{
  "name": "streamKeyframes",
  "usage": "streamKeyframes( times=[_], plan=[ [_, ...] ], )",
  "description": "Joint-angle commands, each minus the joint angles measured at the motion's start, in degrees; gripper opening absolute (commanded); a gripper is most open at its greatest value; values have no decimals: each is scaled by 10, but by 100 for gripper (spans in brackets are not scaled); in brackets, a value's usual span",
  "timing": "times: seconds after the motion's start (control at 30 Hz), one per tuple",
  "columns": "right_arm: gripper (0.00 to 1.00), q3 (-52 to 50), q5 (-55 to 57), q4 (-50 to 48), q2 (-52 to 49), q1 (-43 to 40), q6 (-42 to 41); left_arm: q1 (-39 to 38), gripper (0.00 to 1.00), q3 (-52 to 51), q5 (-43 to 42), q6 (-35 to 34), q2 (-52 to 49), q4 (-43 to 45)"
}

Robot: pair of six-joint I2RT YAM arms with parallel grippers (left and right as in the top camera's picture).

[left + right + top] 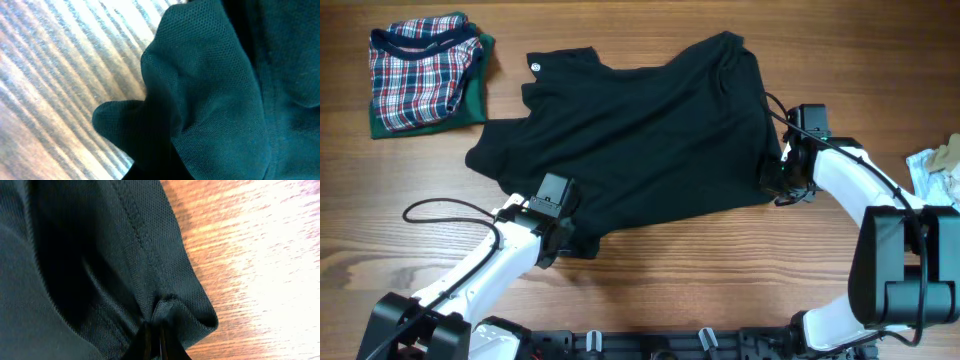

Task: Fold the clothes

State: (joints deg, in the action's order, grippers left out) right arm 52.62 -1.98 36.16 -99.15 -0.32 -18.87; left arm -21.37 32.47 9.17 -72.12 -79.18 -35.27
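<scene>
Saw a folded red, white and blue plaid garment [420, 72] far left on the brown wooden counter [720, 280]. Found the large black short-sleeved shirt [650, 130] spread mid-counter, its small white logo [537, 67] unreadable. Found left fingers [560, 238] clenched on its near hem, right fingers [772, 182] pinching its right hem. Noted a crumpled pale cloth [932, 170] far right.

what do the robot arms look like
The left arm and right arm are white tubular links with chunky black joints. The left gripper and right gripper are black and boxy. A thin black cable loops beside the left arm; another cable runs along the right.
</scene>
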Motion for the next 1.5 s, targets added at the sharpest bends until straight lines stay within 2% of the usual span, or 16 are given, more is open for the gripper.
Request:
streamKeyframes(
  times=[0.0, 0.07, 0.23, 0.5, 0.6, 0.73, 0.93, 1.07, 1.17, 1.47],
  plan=[
    [4, -35, -80, 30, -23, 1, -6, 3, 4, -16, -7, 42, -10, 8],
    [4, -35, -82, 41, 2, 1, -1, 3, 4, -4, -7, 76, 10, -3],
    [4, -35, -84, 90, 118, 1, 7, 3, 4, 12, -7, 104, 90, -30],
    [4, -35, -85, 193, 280, -3, -7, 3, 4, 27, -5, 105, 256, -132],
    [4, -35, -104, 217, 323, -5, -8, 3, 4, 70, 4, 122, 324, -187],
    [4, -35, -121, 249, 361, -5, -8, 3, 4, 117, 10, 122, 356, -241],
    [4, -34, -148, 277, 417, -5, -23, 3, 4, 125, 10, 121, 357, -282],
    [4, -35, -146, 217, 405, -5, -26, 3, 4, 125, 69, 121, 355, -257],
    [4, -35, -144, 171, 356, -5, -28, 3, 4, 125, 113, 121, 325, -213],
    [4, -35, -118, 95, 205, -5, -27, 3, 4, 125, 135, 122, 105, -63]
  ],
)
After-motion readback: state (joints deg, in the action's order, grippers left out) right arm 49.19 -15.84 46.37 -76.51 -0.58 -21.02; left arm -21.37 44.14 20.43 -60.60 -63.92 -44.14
